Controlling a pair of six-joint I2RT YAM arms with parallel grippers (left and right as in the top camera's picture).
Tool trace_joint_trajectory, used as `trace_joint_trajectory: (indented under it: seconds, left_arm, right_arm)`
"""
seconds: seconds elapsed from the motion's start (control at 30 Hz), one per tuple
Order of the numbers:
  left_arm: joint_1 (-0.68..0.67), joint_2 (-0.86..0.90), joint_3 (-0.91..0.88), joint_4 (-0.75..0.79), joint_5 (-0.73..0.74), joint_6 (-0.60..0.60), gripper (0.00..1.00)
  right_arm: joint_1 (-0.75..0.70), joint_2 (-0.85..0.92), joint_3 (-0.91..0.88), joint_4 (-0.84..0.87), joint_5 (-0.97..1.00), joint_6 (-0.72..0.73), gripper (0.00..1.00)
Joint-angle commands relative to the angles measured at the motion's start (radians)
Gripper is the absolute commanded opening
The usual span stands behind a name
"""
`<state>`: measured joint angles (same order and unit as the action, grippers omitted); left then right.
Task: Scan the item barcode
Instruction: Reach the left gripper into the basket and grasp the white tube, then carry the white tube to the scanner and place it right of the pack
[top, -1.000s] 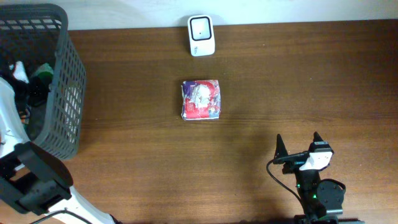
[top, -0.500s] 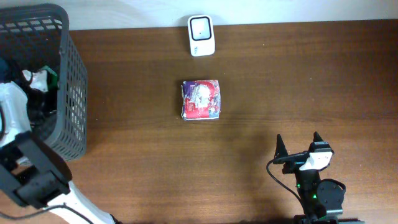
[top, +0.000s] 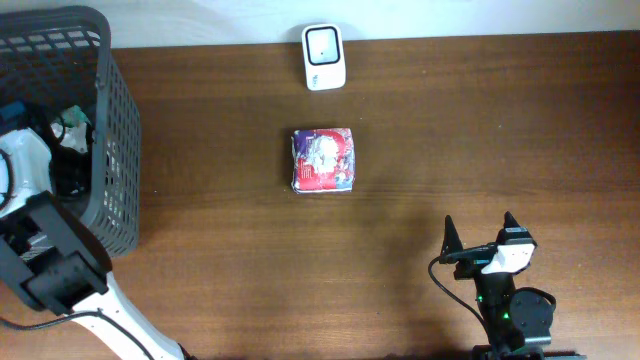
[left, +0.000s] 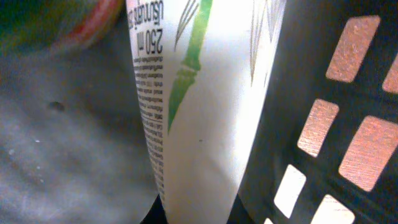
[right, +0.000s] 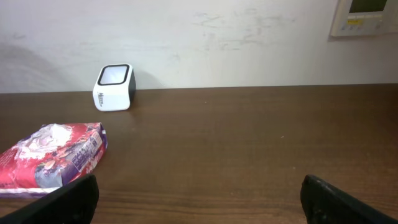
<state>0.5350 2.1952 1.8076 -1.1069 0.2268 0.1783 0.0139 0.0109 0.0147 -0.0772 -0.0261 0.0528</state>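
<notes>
We saw one white tube (left: 205, 112) inside the single basket (top: 115, 120) at far left, beside its mesh wall. The left pincer was hidden there, so we could not tell its state. One red packet (top: 322, 159) lay mid-counter (top: 450, 130), one scanner (top: 324, 57) beyond it. The right pincer (top: 480, 235) stood apart, empty.
</notes>
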Motion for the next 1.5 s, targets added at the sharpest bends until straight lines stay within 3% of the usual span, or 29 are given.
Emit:
trace_joint_trajectory:
  seconds: [0.0,0.23,0.43,0.77,0.93,1.07,1.23,1.37,1.47]
  left_arm:
    - [0.01,0.008,0.166,-0.063,0.039,-0.086,0.0]
    - [0.016,0.007,0.607,-0.278,0.43,-0.088,0.0]
    - [0.016,0.007,0.807,-0.382,0.689,-0.088,0.0]
    - [0.013,-0.073,0.83,-0.393,0.721,-0.088,0.0]
    - [0.019,-0.103,0.931,-0.382,0.72,-0.088,0.0]
    - [0.034,-0.103,1.015,-0.372,0.727,-0.174,0.0]
    - [-0.018,-0.103,1.081,-0.388,1.015,-0.19,0.0]
    - [-0.175,-0.103,1.08,-0.455,0.865,-0.19,0.0]
    - [-0.353,-0.096,1.08,-0.496,0.561,-0.196,0.0]
  right_arm:
    - [0.006,-0.007,-0.009,-0.001,0.005,0.008,0.99]
    - [0.006,-0.007,-0.009,-0.001,0.005,0.008,0.99]
    - [0.006,-0.007,-0.009,-0.001,0.005,0.008,0.99]
    - [0.006,-0.007,-0.009,-0.001,0.005,0.008,0.99]
    - [0.006,-0.007,-0.009,-0.001,0.005,0.008,0.99]
    - [0.006,-0.007,-0.009,0.0,0.005,0.008,0.99]
    - [0.006,-0.007,-0.009,0.0,0.005,0.008,0.99]
    - [0.006,-0.007,-0.009,-0.001,0.005,0.008,0.99]
    - [0.006,-0.007,-0.009,0.0,0.005,0.008,0.99]
